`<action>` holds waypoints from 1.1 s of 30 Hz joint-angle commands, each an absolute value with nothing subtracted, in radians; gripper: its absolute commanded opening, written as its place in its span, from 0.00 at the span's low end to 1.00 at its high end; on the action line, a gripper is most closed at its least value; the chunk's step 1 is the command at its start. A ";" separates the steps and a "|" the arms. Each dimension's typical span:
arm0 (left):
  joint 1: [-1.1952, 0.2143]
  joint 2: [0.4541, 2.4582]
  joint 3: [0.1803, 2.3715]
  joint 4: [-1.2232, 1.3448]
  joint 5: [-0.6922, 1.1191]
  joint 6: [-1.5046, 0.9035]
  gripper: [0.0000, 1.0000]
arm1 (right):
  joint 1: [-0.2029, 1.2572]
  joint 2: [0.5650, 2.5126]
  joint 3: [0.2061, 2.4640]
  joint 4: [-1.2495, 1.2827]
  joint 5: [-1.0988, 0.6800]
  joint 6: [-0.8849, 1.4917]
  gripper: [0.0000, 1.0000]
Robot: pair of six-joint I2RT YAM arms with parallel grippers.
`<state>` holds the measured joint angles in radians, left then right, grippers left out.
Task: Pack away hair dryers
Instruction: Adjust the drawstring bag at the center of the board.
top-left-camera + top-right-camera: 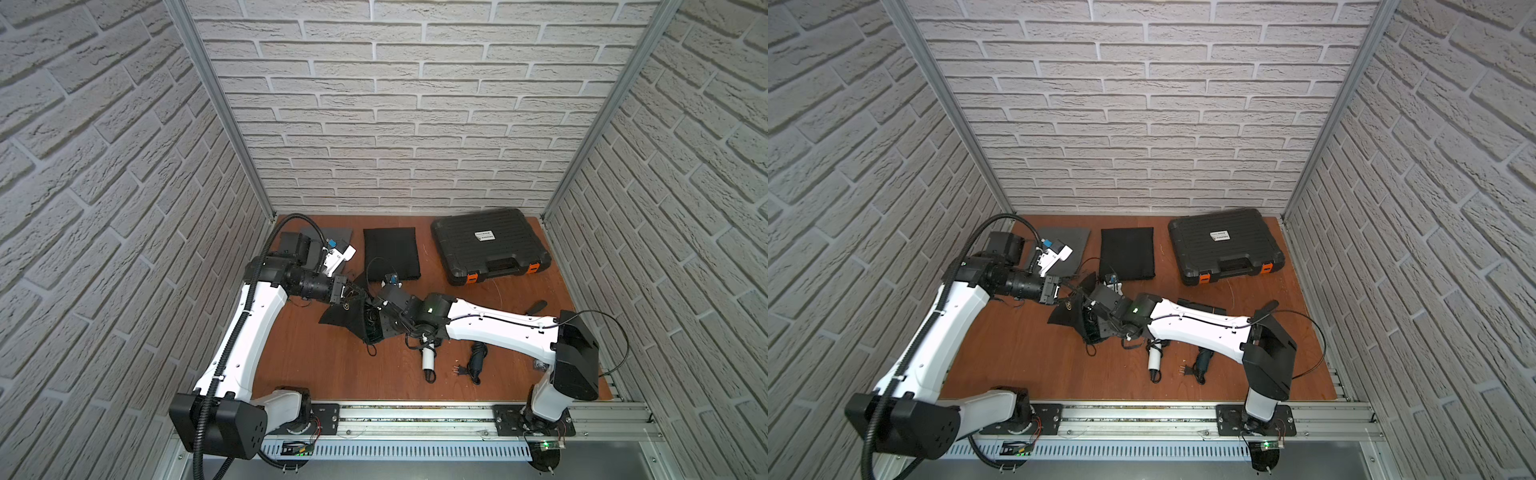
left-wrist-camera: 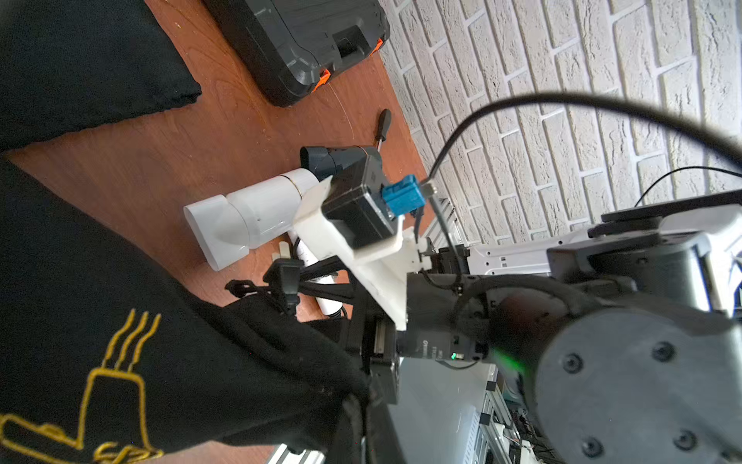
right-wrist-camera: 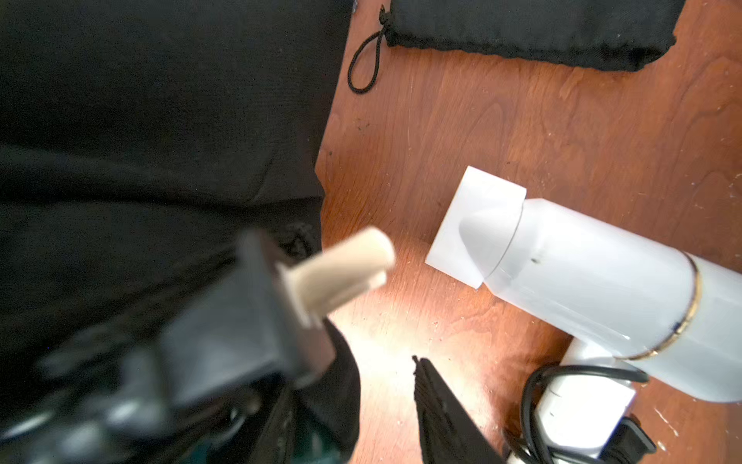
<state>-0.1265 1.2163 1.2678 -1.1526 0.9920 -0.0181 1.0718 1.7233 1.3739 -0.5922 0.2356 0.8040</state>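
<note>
Holding the gold-printed pouch (image 1: pixel 338 318) open on the surface (image 1: pixel 316 365) — one dryer in, two loose

Nearest, the white dryer (image 3: pixel 602 297) and a dark teal dryer (image 2: pixel 327 160) lie just beside each other, cords bundled at their handles. Behind them the left gripper (image 1: pixel 350 293) is pinched shut on the pouch's rim, lifting its mouth, and the third dryer (image 1: pixel 373 328) shows teal inside. The right gripper (image 3: pixel 397 305) sits at that mouth with its jaws apart, gripping nothing I can make out. The risk: the cloth slips from the pinch and the mouth sags shut, or the cord snags the right gripper and drags the dryer back out. Count: three dryers, one closed case (image 1: pixel 490 245), three pouches — one held, a black pouch (image 1: pixel 390 253) and a grey pouch (image 1: pixel 328 235) flat at the back.
</note>
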 commanded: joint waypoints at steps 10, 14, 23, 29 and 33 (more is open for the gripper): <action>-0.115 1.191 1.295 -1.143 1.126 0.006 0.00 | 1.078 1.678 1.314 -0.490 0.408 0.817 0.36; -0.115 1.183 1.295 -1.150 1.153 0.015 0.00 | 1.075 1.676 1.315 -0.461 0.445 0.808 0.13; -0.102 1.149 1.250 -1.106 1.001 -0.018 0.00 | 1.068 1.592 1.247 -0.404 0.566 0.826 0.03; -0.083 1.147 1.221 -1.064 0.810 -0.061 0.00 | 1.065 1.542 1.258 -0.369 0.549 0.754 0.03; -0.078 1.165 1.221 -1.051 0.690 -0.074 0.00 | 1.065 1.555 1.297 -0.381 0.530 0.724 0.03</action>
<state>-0.0883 1.1614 1.2251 -1.0981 0.7967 -0.0509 1.0687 1.5745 1.2575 -0.4297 0.5079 0.7616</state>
